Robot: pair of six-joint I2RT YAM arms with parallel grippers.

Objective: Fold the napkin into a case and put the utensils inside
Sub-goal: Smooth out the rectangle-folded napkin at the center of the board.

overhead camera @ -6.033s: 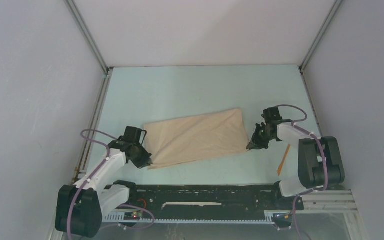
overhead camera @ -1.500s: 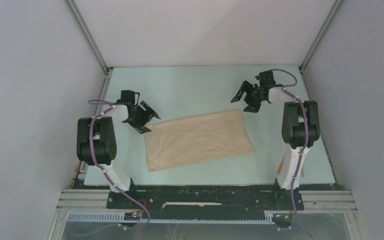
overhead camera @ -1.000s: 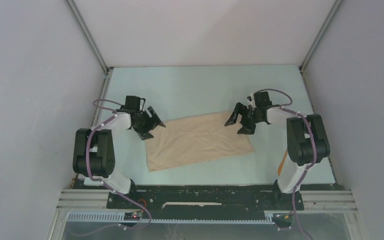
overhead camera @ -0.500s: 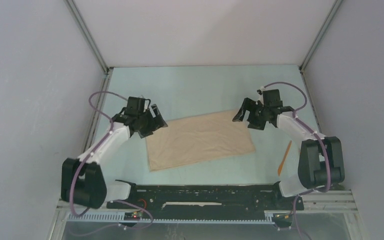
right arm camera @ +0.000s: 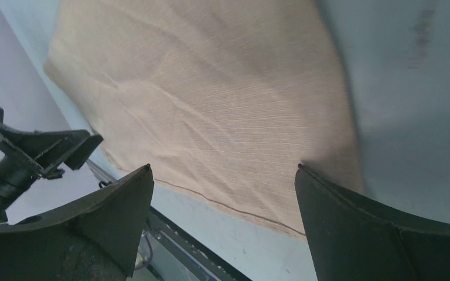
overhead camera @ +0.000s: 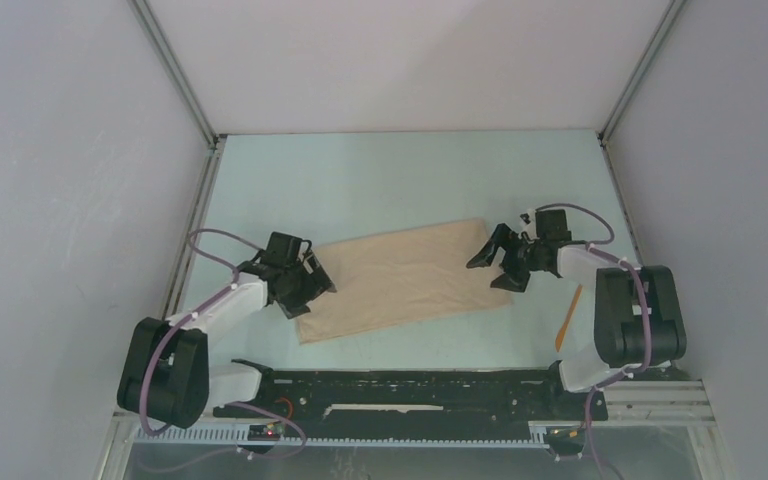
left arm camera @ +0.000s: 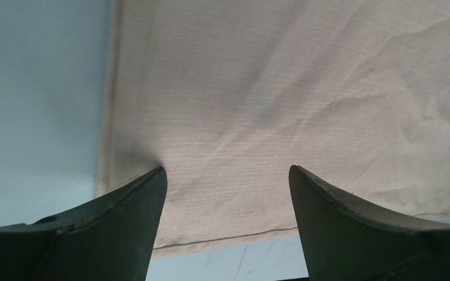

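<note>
1. Leaving the one visible utensil (overhead camera: 568, 318) alone looks right for now. It lies near the right arm's base, well apart from the cloth, and a second stick is not in view.
2. Both grippers gape wide and hold nothing. The left gripper (overhead camera: 312, 292) sits over the napkin's left short edge and the right gripper (overhead camera: 493, 268) over the right one.
3. The napkin (overhead camera: 405, 280) lies mid-table (overhead camera: 400, 180) as a folded rectangle, slightly askew. I judge each jaw should drop low and pinch every layer at its edge.
4. Both ends should then travel evenly, so the crease runs straight and matches the far long edge.
</note>
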